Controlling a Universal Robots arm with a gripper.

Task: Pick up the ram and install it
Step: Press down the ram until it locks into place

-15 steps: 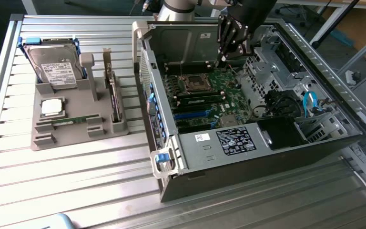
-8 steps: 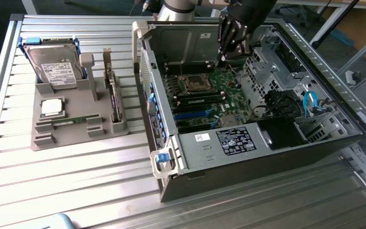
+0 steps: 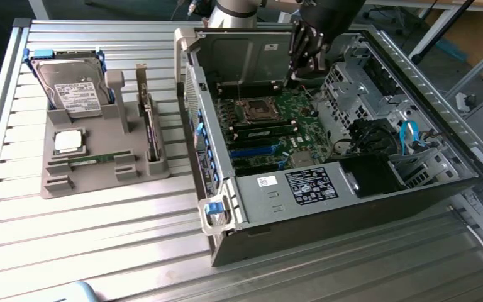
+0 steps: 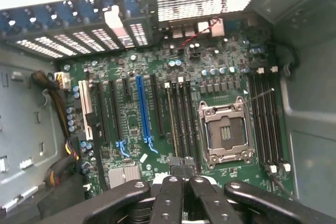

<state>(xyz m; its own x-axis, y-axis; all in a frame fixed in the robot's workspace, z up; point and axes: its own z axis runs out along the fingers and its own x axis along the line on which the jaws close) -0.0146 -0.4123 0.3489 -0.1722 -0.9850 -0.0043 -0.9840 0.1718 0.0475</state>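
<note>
Ribbed metal made up the counter [image 3: 99, 233], which carried an open computer case [image 3: 326, 182] lying on its side and, toward the exterior view's left, a grey holder [image 3: 99, 170]. We saw a hard drive [image 3: 72, 88] standing at the holder's far end, a silver processor [image 3: 68, 141] lying flat in front of it, and an upright dark card [image 3: 150, 126] along its case-side edge. A ram [image 3: 99, 159] lay flat in the holder just beside the processor, untouched. Another green stick [image 3: 263, 133] sat on the motherboard [image 4: 157, 103] beside the empty socket [image 4: 224, 132]. We found the gripper [image 4: 179, 179] hanging inside the case above the board, clenched tight and holding nothing.
</note>
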